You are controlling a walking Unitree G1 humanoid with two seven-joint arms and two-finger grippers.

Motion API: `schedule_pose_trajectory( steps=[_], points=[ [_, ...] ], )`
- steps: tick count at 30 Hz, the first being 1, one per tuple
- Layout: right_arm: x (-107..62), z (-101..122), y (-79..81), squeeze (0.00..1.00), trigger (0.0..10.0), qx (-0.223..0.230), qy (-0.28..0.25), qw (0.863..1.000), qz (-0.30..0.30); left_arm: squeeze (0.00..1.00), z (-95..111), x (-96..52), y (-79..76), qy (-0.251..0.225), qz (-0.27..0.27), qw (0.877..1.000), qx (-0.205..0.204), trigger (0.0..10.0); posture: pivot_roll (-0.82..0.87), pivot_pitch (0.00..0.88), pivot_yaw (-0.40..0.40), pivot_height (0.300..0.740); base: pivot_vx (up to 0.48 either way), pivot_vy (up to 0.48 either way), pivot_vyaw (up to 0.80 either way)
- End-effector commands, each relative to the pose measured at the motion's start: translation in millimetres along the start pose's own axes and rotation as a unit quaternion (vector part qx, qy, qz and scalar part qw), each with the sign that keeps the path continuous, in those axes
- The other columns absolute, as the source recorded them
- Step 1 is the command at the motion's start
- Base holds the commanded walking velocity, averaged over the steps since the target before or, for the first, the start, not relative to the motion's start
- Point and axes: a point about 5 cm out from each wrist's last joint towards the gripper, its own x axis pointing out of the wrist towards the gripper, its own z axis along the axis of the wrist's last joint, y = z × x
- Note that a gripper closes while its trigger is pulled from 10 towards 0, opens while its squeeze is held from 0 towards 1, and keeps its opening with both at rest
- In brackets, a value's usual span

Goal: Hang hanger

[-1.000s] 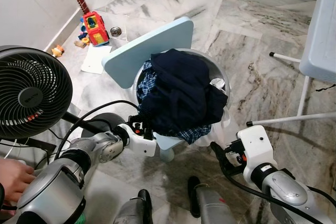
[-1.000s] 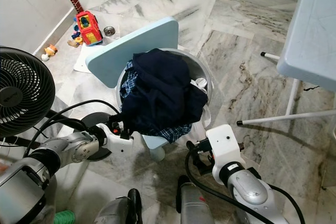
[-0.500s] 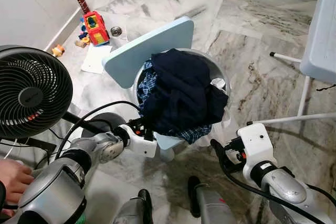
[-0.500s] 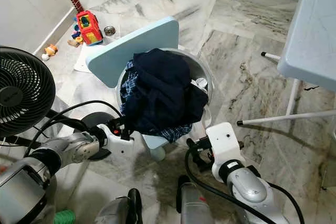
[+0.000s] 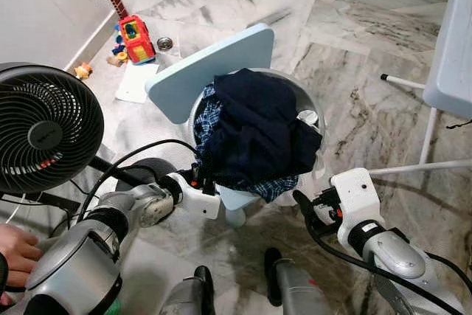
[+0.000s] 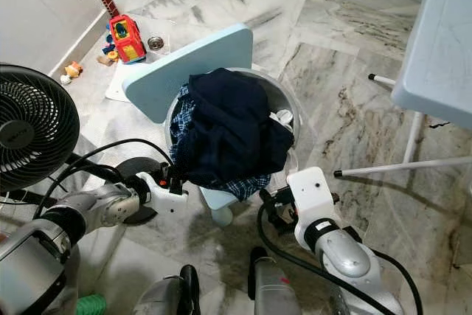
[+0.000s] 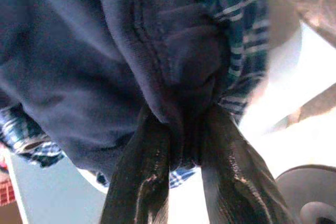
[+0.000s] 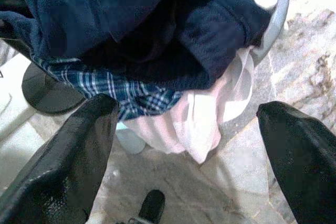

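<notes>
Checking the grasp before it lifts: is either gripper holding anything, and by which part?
The left gripper pinches a fold of the navy garment at its lower edge. The right gripper is open, holding nothing.

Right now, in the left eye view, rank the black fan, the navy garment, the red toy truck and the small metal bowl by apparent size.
1. black fan, though nearest the camera
2. navy garment, close behind
3. red toy truck
4. small metal bowl

The marble floor [image 5: 354, 49] is carrying a pale blue chair [image 5: 214, 68], which is holding a grey basket [image 5: 313, 112] heaped with dark clothes [image 5: 258, 130]. Left of the chair a black fan [image 5: 44, 127] is standing. Beyond the chair, by the wall, a toy truck [image 5: 133, 35], a paper sheet [image 5: 136, 82] and a small metal bowl [image 5: 164, 43] are lying. Right of the chair, white table legs [image 5: 413, 82] are resting.
</notes>
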Motion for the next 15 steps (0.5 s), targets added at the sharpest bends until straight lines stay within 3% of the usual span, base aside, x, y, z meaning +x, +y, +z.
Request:
schedule_pose_trajectory(
  steps=[1, 6, 9, 10, 12, 13, 15],
  points=[
    [0.6, -4.7, 1.3, 0.0, 10.0, 0.003, 0.008, 1.0, 0.0, 0.0, -3.0, -2.2, -2.9, 0.011, -0.002, 1.0, -0.018, 0.0, -0.23, 0.294, 0.103, 0.74, 0.0, 0.0, 0.0],
    [5.4, -2.9, 0.3, 0.0, 10.0, 0.003, 0.003, 1.0, -0.001, 0.0, -3.1, -0.4, 0.9, 0.02, 0.007, 0.998, -0.054, 0.0, -0.23, 0.281, 0.107, 0.74, 0.0, 0.0, 0.0],
    [7.9, -1.9, 0.5, 0.0, 10.0, 0.003, -0.002, 1.0, -0.002, 0.0, -3.0, 1.3, 5.3, 0.027, 0.024, 0.994, -0.107, 0.0, -0.22, 0.27, 0.11, 0.74, 0.0, 0.0, 0.0],
    [9.4, -1.5, 0.4, 0.0, 10.0, 0.003, -0.004, 1.0, -0.002, 0.0, -3.4, 2.5, 9.5, 0.032, 0.039, 0.989, -0.142, 0.0, -0.22, 0.262, 0.112, 0.74, 0.0, 0.0, 0.0],
    [10.3, -1.3, 0.4, 0.0, 10.0, 0.003, -0.005, 1.0, -0.003, 0.0, -3.7, 2.9, 10.9, 0.034, 0.044, 0.986, -0.154, 0.0, -0.22, 0.258, 0.113, 0.74, 0.0, 0.0, 0.0],
    [11.5, -0.7, 0.2, 0.0, 10.0, 0.003, -0.008, 1.0, -0.003, 0.0, -6.3, 3.4, 16.0, 0.046, 0.066, 0.975, -0.207, 0.0, -0.22, 0.252, 0.114, 0.74, 0.0, 0.0, 0.0],
    [12.7, -0.4, -0.2, 0.0, 10.0, 0.003, -0.01, 1.0, -0.004, 0.0, -8.6, 3.9, 20.3, 0.053, 0.083, 0.962, -0.257, 0.0, -0.21, 0.247, 0.114, 0.74, 0.0, 0.0, 0.0]
  ],
)
